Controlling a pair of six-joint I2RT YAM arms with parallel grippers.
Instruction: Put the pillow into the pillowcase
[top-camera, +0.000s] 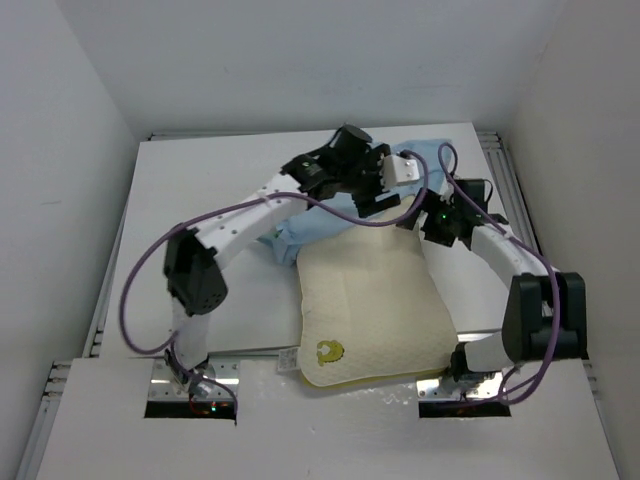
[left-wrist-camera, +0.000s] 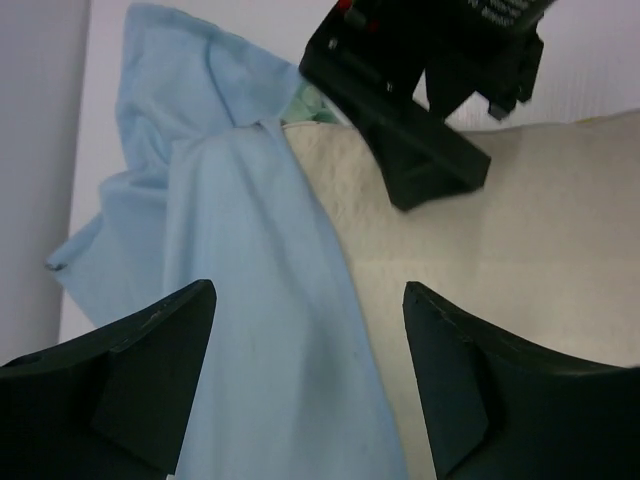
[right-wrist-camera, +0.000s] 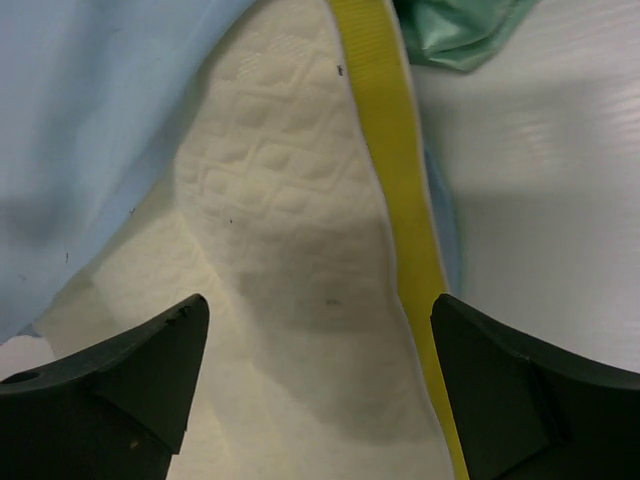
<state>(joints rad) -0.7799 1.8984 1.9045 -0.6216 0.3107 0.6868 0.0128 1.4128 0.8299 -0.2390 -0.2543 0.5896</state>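
Note:
The cream pillow lies in the middle of the table, its yellow-green mark near the front left corner. The light-blue pillowcase is bunched over the pillow's far end. My left gripper hovers open over that far end. In the left wrist view, the left gripper straddles the pillowcase edge where it meets the pillow. My right gripper is open at the pillow's far right corner. In the right wrist view, the right gripper sits above the pillow and its yellow seam.
The pillowcase's sea-green face peeks out beyond the seam. The right gripper body sits close ahead of the left one. White walls enclose the white table on three sides. Purple cables loop beside both arms.

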